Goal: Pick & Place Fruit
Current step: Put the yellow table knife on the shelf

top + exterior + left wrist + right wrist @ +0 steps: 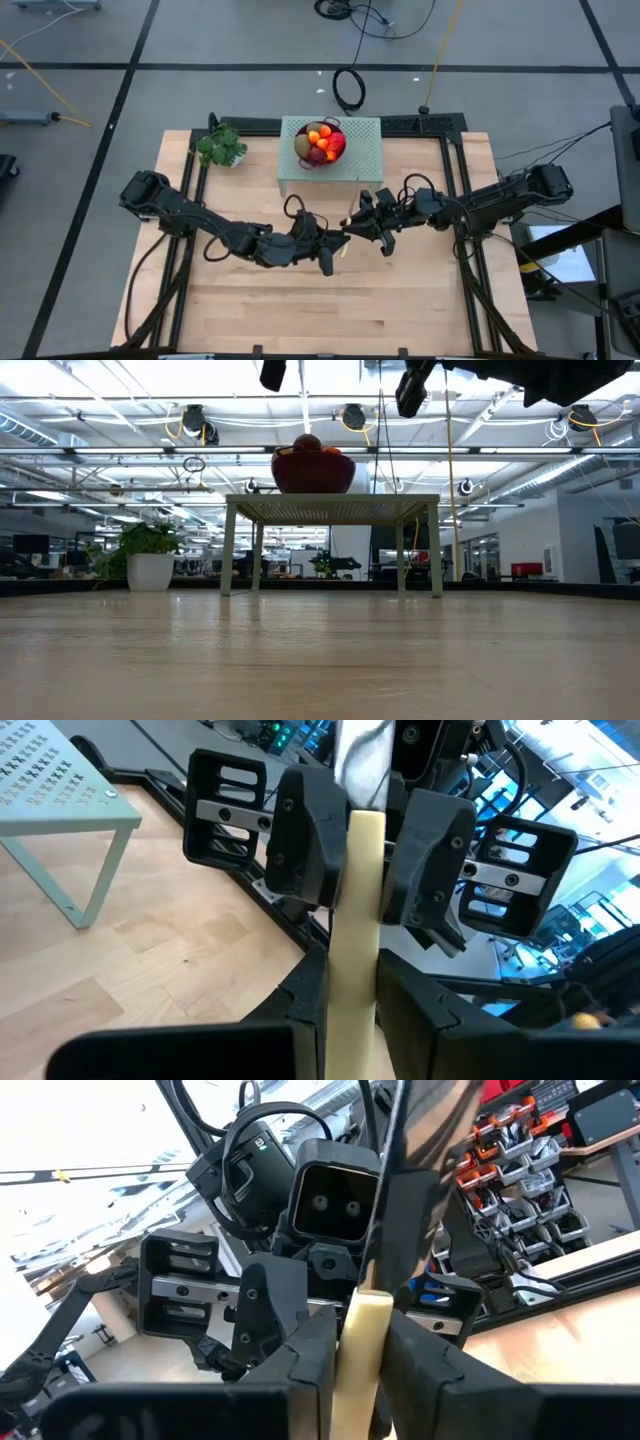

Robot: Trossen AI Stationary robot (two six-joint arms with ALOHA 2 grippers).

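Both the left claw (335,247) and the right claw (356,222) are clamped on the yellow-handled knife (353,920) above mid-table (400,310), near the fruit (320,142) bowl's stand.

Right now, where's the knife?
In the high view the knife is mid-table, held between the left pincer and right pincer, in front of the small green table.

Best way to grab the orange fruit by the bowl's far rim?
Pinch the orange fruit across its round middle, coming straight down from above. It lies exposed on the pile, and the red bowl's wall likely blocks side approaches.
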